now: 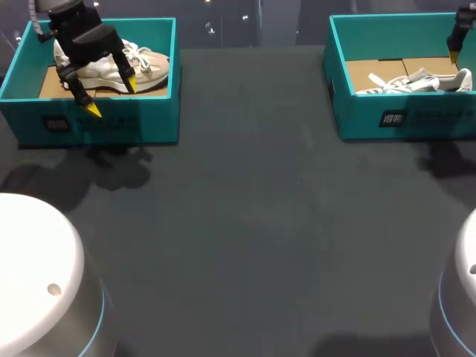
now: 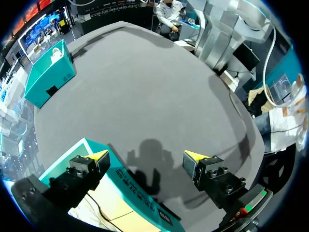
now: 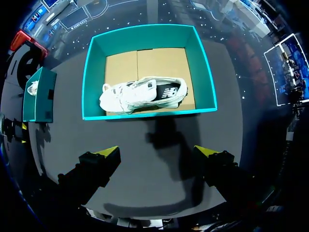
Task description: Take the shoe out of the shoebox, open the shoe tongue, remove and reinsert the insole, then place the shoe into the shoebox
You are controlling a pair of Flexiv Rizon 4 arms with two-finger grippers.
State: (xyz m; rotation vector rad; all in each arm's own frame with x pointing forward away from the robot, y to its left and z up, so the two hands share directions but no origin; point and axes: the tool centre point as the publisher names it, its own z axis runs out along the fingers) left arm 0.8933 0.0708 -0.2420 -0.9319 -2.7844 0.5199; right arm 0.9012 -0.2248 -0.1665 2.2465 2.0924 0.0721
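A teal shoebox (image 1: 97,119) at the far left holds a beige-white shoe (image 1: 145,65). My left gripper (image 1: 111,97) hangs open above the box's front wall, over the shoe, with nothing in it. In the left wrist view the left gripper (image 2: 147,155) has one finger over the teal box wall (image 2: 135,186) and the other over the table. A second teal shoebox (image 3: 149,67) at the far right holds a white shoe (image 3: 142,94) standing upright on cardboard. My right gripper (image 3: 157,152) is open and empty, high above the table just on my side of that box.
The dark grey table (image 1: 253,223) stretches between the two boxes. Two white arm bases (image 1: 33,268) stand at the near corners. In the right wrist view the left shoebox (image 3: 38,94) shows off to the side.
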